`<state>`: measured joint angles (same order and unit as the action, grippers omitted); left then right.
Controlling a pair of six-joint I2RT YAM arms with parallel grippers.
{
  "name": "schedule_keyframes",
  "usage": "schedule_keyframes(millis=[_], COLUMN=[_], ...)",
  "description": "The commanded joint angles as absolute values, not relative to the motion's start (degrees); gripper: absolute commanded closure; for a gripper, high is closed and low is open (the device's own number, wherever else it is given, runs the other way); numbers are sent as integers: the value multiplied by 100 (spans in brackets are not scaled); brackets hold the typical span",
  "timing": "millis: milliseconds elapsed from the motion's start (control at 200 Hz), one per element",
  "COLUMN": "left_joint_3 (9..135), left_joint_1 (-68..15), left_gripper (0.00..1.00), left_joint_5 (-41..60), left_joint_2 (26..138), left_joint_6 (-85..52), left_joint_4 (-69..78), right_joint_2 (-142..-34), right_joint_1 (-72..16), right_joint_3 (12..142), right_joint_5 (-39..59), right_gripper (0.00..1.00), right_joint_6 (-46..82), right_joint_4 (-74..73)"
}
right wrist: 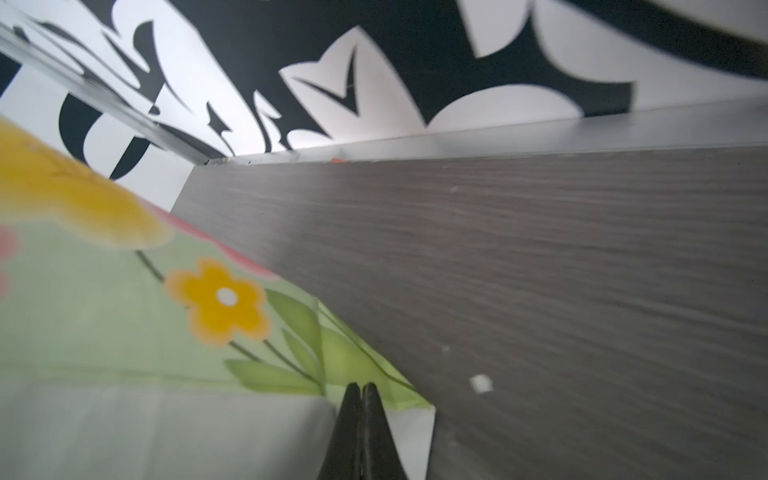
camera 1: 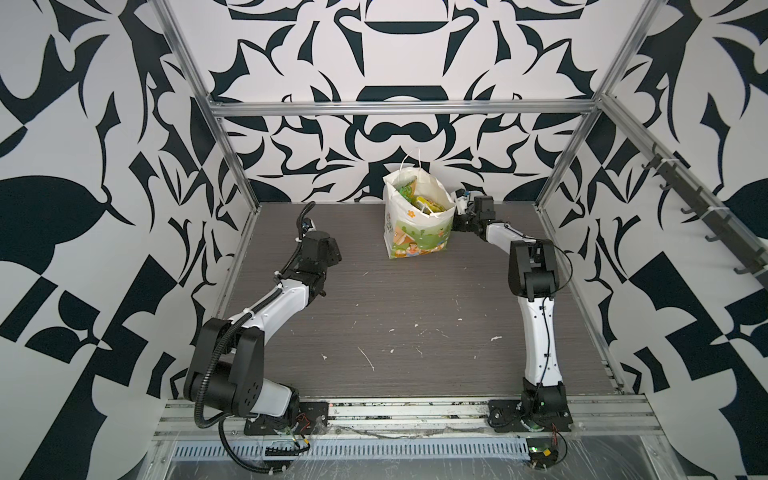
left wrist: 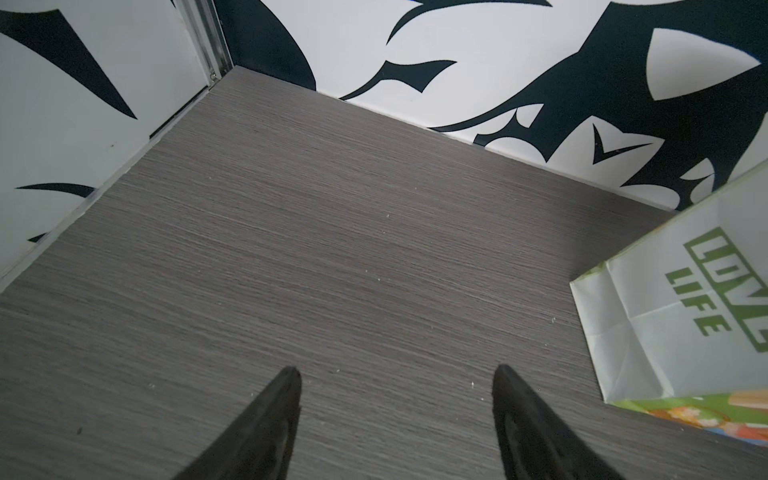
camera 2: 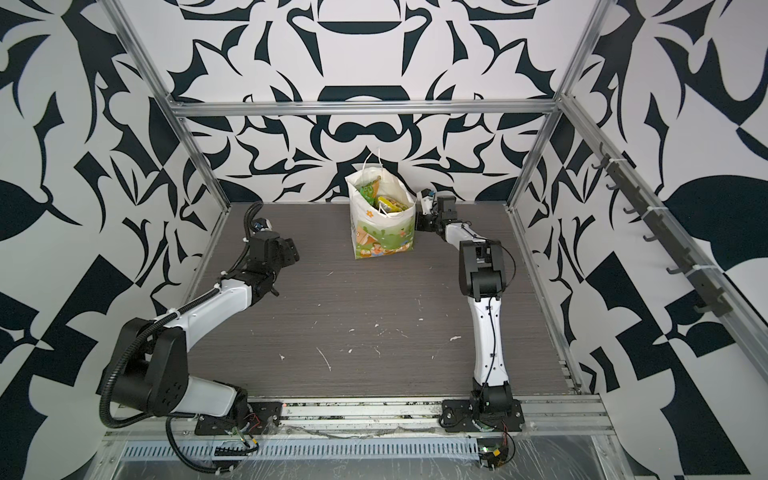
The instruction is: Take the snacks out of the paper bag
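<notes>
The paper bag (camera 1: 415, 232) (camera 2: 382, 232) stands upright and open at the back middle of the table. Green and yellow snacks (camera 1: 419, 201) (camera 2: 384, 201) show inside its mouth. My right gripper (right wrist: 360, 386) is shut, low at the bag's right side, its tips at the flowered bottom corner of the bag (right wrist: 104, 311). Nothing shows between its jaws, and in both top views the bag hides its fingers. My left gripper (left wrist: 397, 370) stands open over bare table, left of the bag's "LOVE LIFE" side (left wrist: 685, 311) and apart from it.
The patterned back wall (camera 1: 395, 124) rises close behind the bag. Aluminium frame posts (camera 1: 232, 145) stand at the table's back corners. A rail of hooks (camera 1: 706, 216) runs along the right wall. White specks dot the grey table (camera 1: 395, 324).
</notes>
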<state>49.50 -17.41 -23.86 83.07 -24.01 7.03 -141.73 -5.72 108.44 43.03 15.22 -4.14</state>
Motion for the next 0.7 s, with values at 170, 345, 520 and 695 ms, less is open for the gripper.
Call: schedule_keyframes(millis=[170, 345, 520, 695], left_joint_3=[5184, 5160, 5266, 5591], left_joint_1=[-1741, -1745, -1719, -1708], left_gripper=[26, 26, 27, 28], left_joint_5=[-2216, -2215, -2132, -1890], left_joint_2=[8532, 8519, 8619, 8923], left_joint_6=[-2539, -2559, -2488, -2350], left_joint_4=[589, 615, 636, 567], right_joint_2=[-13568, -13148, -12930, -12920], right_joint_1=[-894, -923, -991, -1062], right_joint_3=[10165, 9606, 9415, 9426], right_joint_5=[4263, 4003, 3928, 3829], right_gripper=[99, 98, 99, 98], right_joint_6=[1483, 1283, 1025, 996], right_joint_4=[-738, -589, -266, -144])
